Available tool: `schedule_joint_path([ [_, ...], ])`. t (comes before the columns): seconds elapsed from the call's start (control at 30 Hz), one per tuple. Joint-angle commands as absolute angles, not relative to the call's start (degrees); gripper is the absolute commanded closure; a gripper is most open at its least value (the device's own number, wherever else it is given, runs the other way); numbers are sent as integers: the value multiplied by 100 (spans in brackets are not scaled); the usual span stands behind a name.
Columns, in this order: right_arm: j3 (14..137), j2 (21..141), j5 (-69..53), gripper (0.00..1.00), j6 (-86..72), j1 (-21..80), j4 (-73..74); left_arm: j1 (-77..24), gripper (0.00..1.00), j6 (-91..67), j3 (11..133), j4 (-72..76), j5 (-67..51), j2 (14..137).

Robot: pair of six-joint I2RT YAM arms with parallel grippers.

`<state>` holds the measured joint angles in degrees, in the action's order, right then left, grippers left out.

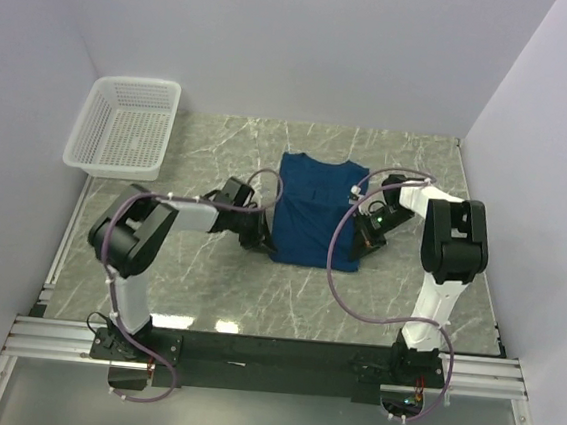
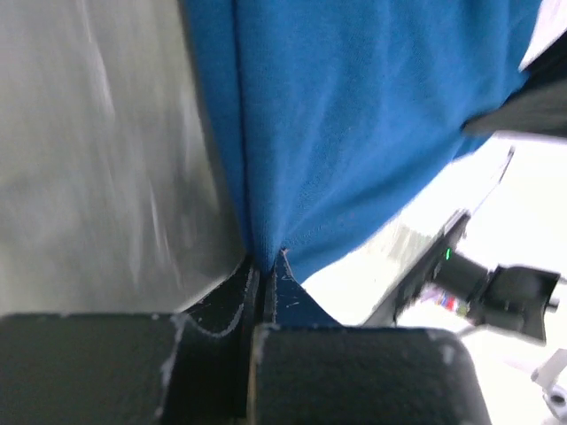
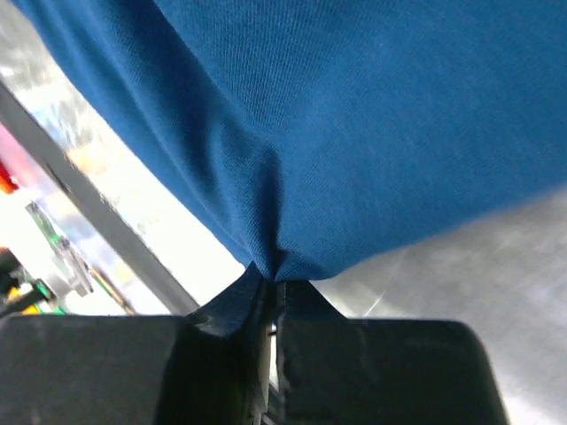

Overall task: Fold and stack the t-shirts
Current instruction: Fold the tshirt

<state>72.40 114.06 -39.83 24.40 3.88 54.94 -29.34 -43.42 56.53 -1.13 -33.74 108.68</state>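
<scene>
A dark blue t-shirt (image 1: pixel 316 208) lies on the marble table, folded into a narrow upright rectangle with its collar at the far end; no print shows. My left gripper (image 1: pixel 261 238) sits at the near left corner of the t-shirt (image 2: pixel 354 133), shut on the cloth edge, which bunches into the closed jaws. At the near right edge my right gripper (image 1: pixel 364 238) is likewise shut on the t-shirt (image 3: pixel 354 133), the fabric pulled to a point between the jaws. Both fingertip pairs are pressed together with cloth pinched in.
A white plastic mesh basket (image 1: pixel 125 125) stands at the far left of the table. Grey walls close in the table on the left, back and right. Purple cables loop from both arms over the table. The black mounting rail (image 1: pixel 270 354) runs along the near edge.
</scene>
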Motion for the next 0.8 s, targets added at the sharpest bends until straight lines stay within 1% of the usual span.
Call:
schedule_joint_path([
  [0.0, 6962, 10768, -3579, 100, 3180, 413, 6345, -3417, 99, -4517, 4950, -185, -3665, 9934],
  [0.07, 6708, 10416, -3411, 100, 3383, 422, 6617, -3699, 99, -4910, 4414, -44, -3735, 9424],
  [0.1, 6610, 10319, -3314, 99, 3584, 431, 6723, -3996, 99, -5078, 4229, 200, -3761, 9265],
  [0.13, 6540, 10144, -3253, 96, 3690, 431, 6906, -4130, 99, -5245, 3862, 472, -3710, 9003],
  [0.17, 6382, 10047, -3200, 84, 3787, 422, 6986, -4244, 93, -5560, 3684, 588, -3665, 8870],
  [0.2, 6320, 9950, -3156, 74, 4014, 431, 7048, -4428, 77, -5694, 3509, 702, -3569, 8720],
  [0.23, 6276, 9714, -2973, 60, 4121, 413, 7153, -4473, 70, -5782, 3359, 729, -3464, 8388],
  [0.27, 6241, 9564, -2832, 43, 4200, 430, 7146, -4500, 65, -5801, 3140, 590, -3158, 8159],
  [0.3, 6249, 9223, -2630, 38, 4279, 413, 7058, -4509, 53, -5757, 3068, 424, -2973, 7913],
  [0.33, 6266, 9054, -2350, 35, 4315, 422, 6823, -4509, 48, -5661, 3059, 230, -2771, 7371],
  [0.37, 6354, 8896, -2277, 28, 4394, 413, 6716, -4500, 39, -5417, 3102, -311, -2229, 7113],
  [0.4, 6441, 8729, -2302, 25, 4716, 413, 6654, -4483, 35, -5266, 3172, -525, -1997, 6875],
  [0.43, 6695, 8693, -2659, 20, 4929, 413, 6627, -4465, 32, -5099, 3364, -736, -1734, 6534],
  [0.47, 6836, 8692, -2924, 16, 5139, 413, 6618, -4439, 25, -4715, 3462, -973, -1305, 6417],
  [0.53, 7074, 8719, -3844, 13, 6087, 439, 6714, -4316, 19, -4335, 3751, -1107, -863, 6372],
  [0.57, 7188, 8710, -4702, 13, 6456, 483, 6706, -4063, 17, -4063, 3849, -1142, -644, 6442],
  [0.6, 7198, 8745, -5068, 13, 6825, 579, 6593, -3904, 17, -3939, 3919, -1064, -650, 6538],
  [0.63, 7207, 8806, -5219, 12, 6759, 754, 6105, -3720, 17, -3842, 4033, -985, -711, 6809],
  [0.67, 7372, 8928, -5177, 11, 6646, 1408, 5891, -3526, 20, -3815, 4078, -897, -834, 6968],
  [0.7, 7496, 9243, -4794, 11, 6436, 1737, 5741, -3168, 22, -3823, 4122, -714, -1113, 7135],
  [0.73, 7723, 9394, -4573, 21, 6251, 2097, 5339, -3025, 24, -3875, 4200, -634, -1264, 7415],
  [0.77, 7847, 9543, -4335, 28, 5936, 2614, 5144, -2841, 27, -3902, 4227, -572, -1387, 7531],
])
